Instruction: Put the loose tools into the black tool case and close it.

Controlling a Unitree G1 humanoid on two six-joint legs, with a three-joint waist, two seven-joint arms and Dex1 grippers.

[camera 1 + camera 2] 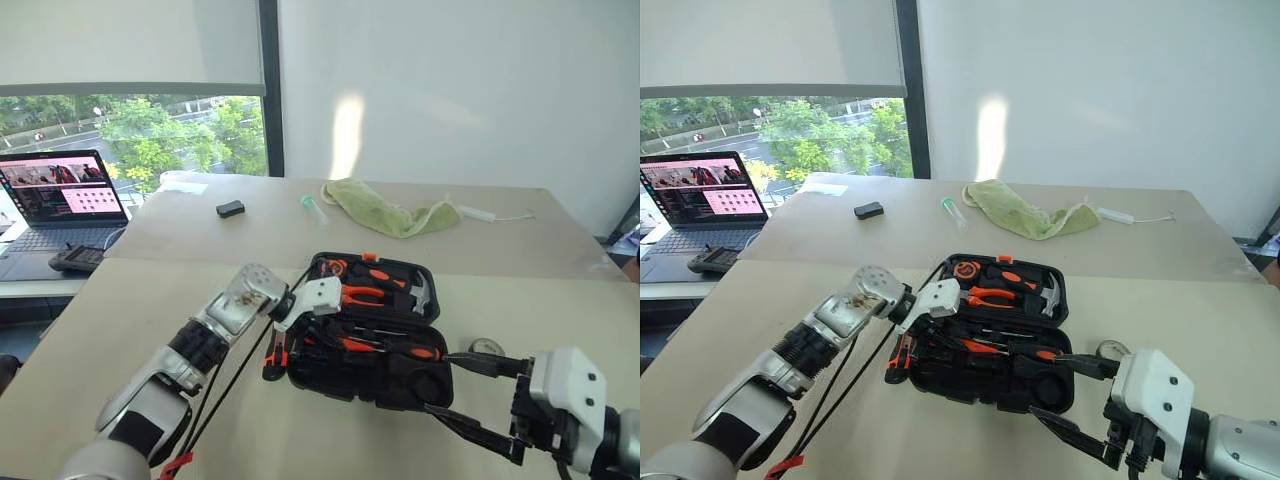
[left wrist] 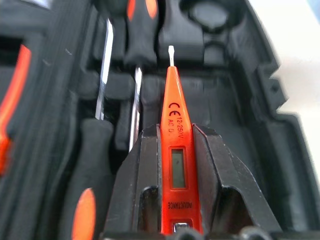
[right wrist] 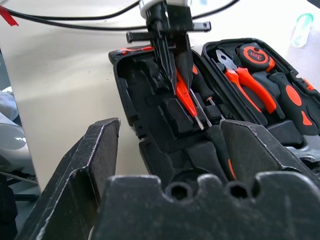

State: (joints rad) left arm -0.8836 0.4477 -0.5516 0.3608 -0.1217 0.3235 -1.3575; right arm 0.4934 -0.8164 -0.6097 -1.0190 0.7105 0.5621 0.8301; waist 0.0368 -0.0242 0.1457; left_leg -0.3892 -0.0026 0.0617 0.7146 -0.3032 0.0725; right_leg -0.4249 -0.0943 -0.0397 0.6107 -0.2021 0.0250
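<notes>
Table (image 1: 150, 290) first: a broad beige top with the black tool case (image 1: 372, 330) lying open near its middle, lid half toward the far side with pliers (image 1: 362, 294) and a hammer (image 1: 421, 291) already seated. In the near half, two orange-and-black screwdrivers (image 2: 140, 40) lie in their moulded slots.

Left gripper (image 3: 172, 60) is down over that near half, clamped on the slim orange tester screwdriver (image 2: 175, 150), blade tip pointing along the tray toward an empty groove beside the other screwdrivers. Right gripper (image 1: 470, 395) sits off the case's near right corner, fingers spread and carrying nothing.

I'd say this is the seating step for the tester. Next it wants lowering into a free slot, lined up with the groove, before the fingers let go. A round silvery thing (image 1: 487, 347) rests on the table by the case's right edge; what it is I can't tell. Lid closing comes later.
</notes>
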